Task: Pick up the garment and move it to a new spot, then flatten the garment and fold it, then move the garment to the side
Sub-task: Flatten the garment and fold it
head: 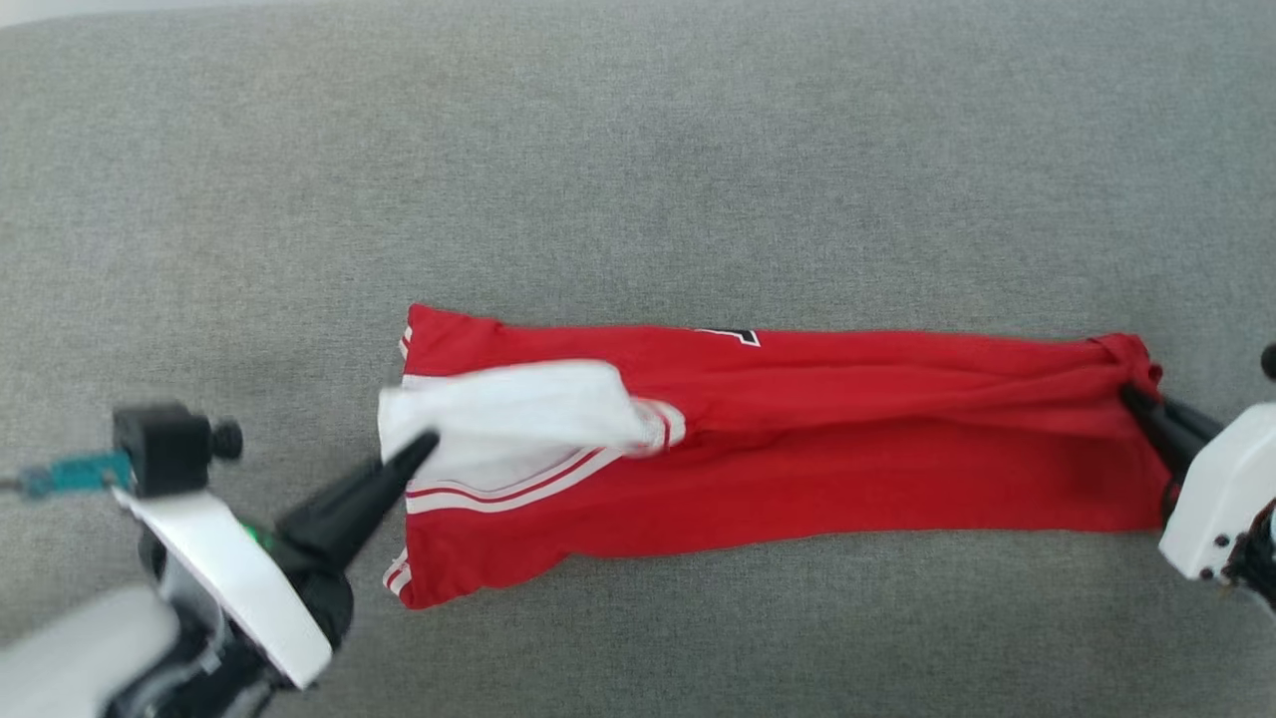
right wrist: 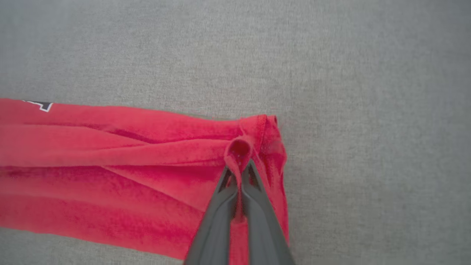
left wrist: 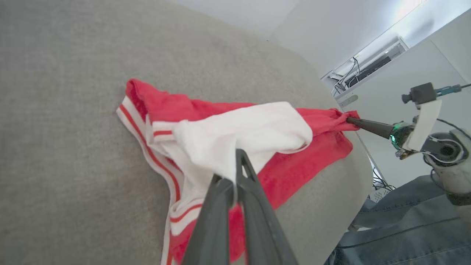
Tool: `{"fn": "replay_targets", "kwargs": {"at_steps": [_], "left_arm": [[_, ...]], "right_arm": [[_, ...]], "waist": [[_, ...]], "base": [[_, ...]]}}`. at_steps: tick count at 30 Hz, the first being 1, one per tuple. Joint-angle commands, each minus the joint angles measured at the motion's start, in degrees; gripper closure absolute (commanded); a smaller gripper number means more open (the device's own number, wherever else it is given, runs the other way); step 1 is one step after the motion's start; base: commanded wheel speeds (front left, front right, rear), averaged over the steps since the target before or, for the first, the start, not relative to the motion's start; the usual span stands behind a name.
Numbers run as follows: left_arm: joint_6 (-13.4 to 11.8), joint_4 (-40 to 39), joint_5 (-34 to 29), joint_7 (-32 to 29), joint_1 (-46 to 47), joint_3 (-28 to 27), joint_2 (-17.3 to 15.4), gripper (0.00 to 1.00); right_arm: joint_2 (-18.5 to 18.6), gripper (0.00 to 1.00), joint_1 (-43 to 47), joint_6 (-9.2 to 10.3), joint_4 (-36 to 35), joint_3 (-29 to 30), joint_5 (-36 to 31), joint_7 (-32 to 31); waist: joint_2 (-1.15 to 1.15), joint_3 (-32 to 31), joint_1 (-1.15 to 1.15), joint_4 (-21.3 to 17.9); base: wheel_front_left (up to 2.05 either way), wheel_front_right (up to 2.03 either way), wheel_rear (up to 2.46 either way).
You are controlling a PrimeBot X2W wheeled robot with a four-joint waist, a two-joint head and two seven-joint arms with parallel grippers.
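Grey woven surface (head: 638, 150), bare all round the garment (head: 797, 449). It lies mid-surface as a long red band, folded lengthwise and stretched between the two grippers.

The left gripper (head: 424, 444) has its jaws pinched on the white sleeve (head: 518, 414). The right gripper (head: 1131, 394) has its jaws pinched on the bunched red hem corner.

Room (left wrist view): white walls, cables (left wrist: 349, 70), blue denim (left wrist: 397, 221) beyond the surface's rounded edge, which runs close past the right-gripper end.

Most free area is on the far side of the band, with a narrower strip on the near side.
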State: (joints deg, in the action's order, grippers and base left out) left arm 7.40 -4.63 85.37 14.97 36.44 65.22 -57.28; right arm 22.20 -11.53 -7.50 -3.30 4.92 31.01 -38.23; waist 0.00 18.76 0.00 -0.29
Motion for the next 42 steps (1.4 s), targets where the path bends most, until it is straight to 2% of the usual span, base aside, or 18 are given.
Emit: {"fn": "replay_targets", "kwargs": {"at_steps": [1, 6, 8, 12, 13, 14, 15, 16, 17, 18, 19, 24, 31, 38, 42], "left_arm": [[0.15, 1.04, -1.11, 0.25, -2.98, -1.34, 1.08, 1.0], [0.15, 2.87, -1.86, 0.27, -7.96, -4.65, 6.11, 1.0], [0.13, 6.23, -3.43, 0.27, -7.64, -4.82, 8.44, 1.0], [0.13, 10.24, -6.62, 0.28, -6.7, -5.06, 10.1, 1.0], [0.13, 10.85, -7.21, 0.29, -6.57, -5.03, 10.47, 0.97], [0.13, 11.48, -8.22, 0.29, -6.53, -5.37, 10.61, 0.86], [0.13, 11.86, -9.18, 0.29, -6.74, -5.81, 10.78, 0.67], [0.13, 12.17, -10.16, 0.29, -7.07, -6.29, 10.99, 0.52], [0.13, 12.4, -10.87, 0.29, -7.53, -7.26, 11.13, 0.17], [0.13, 12.4, -10.87, 0.29, -7.53, -7.26, 11.13, 0.17], [0.13, 12.51, -11.72, 0.29, -8.23, -8.4, 11.41, 0.0], [0.07, 13.84, -17.51, 0.28, -12.74, -15.56, 14.03, 0.0], [0.07, 17.84, -26.25, 0.29, -21.49, -30.09, 24.05, 0.0], [0.07, 19.22, -41.07, 0.29, -27.59, -41.6, 32.64, 0.0], [0.07, 18.04, -51.8, 0.29, -29.68, -46.12, 35.93, 0.0]], "right_arm": [[-0.78, 1.0, 0.94, 0.01, -0.14, 0.44, -0.36, 0.28], [-2.8, 1.0, 0.95, 0.01, 2.45, -0.04, -1.4, 1.87], [-3.78, 1.0, -0.6, 0.01, 4.88, -0.31, -2.27, 3.44], [-4.16, 1.0, -2.37, 0.01, 7.82, -1.58, -3.24, 5.28], [-3.95, 0.81, -2.72, 0.01, 8.14, -1.99, -3.26, 5.63], [-3.66, 0.58, -2.95, 0.01, 8.3, -2.1, -3.13, 5.83], [-3.33, 0.22, -2.93, 0.01, 8.39, -2.02, -2.87, 5.95], [-2.99, 0.0, -2.65, 0.01, 8.22, -1.83, -2.61, 6.06], [-2.71, 0.0, -2.31, 0.01, 7.77, -1.34, -2.27, 6.28], [-2.71, 0.0, -2.31, 0.01, 7.77, -1.34, -2.27, 6.28], [-2.41, 0.0, -1.8, 0.01, 7.43, -0.67, -2.11, 6.15], [-1.33, 0.0, 1.14, 0.01, 5.75, 4.1, -1.47, 4.13], [-2.89, 0.0, 3.07, 0.01, 10.55, 9.29, -0.51, 0.11], [-3.67, 0.0, 4.09, -0.02, 16.01, 9.58, 1.35, -3.32], [-3.61, 0.0, 4.53, -0.06, 18.3, 10.39, 1.49, -4.55]], "waist": [[0.0, 0.19, 0.0, -0.03], [0.0, 0.62, 0.0, 0.15], [0.0, 0.96, 0.0, -0.1], [0.0, 1.17, 0.0, -0.44], [0.0, 1.14, 0.0, -0.46], [0.0, 1.1, 0.0, -0.43], [0.0, 0.97, 0.0, -0.3], [0.0, 0.81, 0.0, -0.04], [0.0, 0.64, 0.0, 0.25], [0.0, 0.64, 0.0, 0.25], [0.0, 0.45, 0.0, 0.64], [0.0, -0.57, 0.0, 3.42], [0.0, -2.39, 0.0, 8.55], [0.0, -4.2, 0.0, 12.64], [0.0, -4.96, 0.0, 14.21]], "base": [[0.0, 0.0, 0.0], [0.0, 0.0, 0.0], [0.0, 0.0, 0.0], [0.0, 0.0, 0.0], [0.0, 0.0, 0.0], [0.0, 0.0, 0.0], [0.0, 0.0, 0.0], [0.0, 0.0, 0.0], [0.0, 0.0, 0.0], [0.0, 0.0, 0.0], [0.0, 0.0, 0.0], [0.0, 0.0, 0.0], [0.0, 0.0, 0.0], [0.0, 0.0, 0.0], [0.0, 0.0, 0.0]]}}
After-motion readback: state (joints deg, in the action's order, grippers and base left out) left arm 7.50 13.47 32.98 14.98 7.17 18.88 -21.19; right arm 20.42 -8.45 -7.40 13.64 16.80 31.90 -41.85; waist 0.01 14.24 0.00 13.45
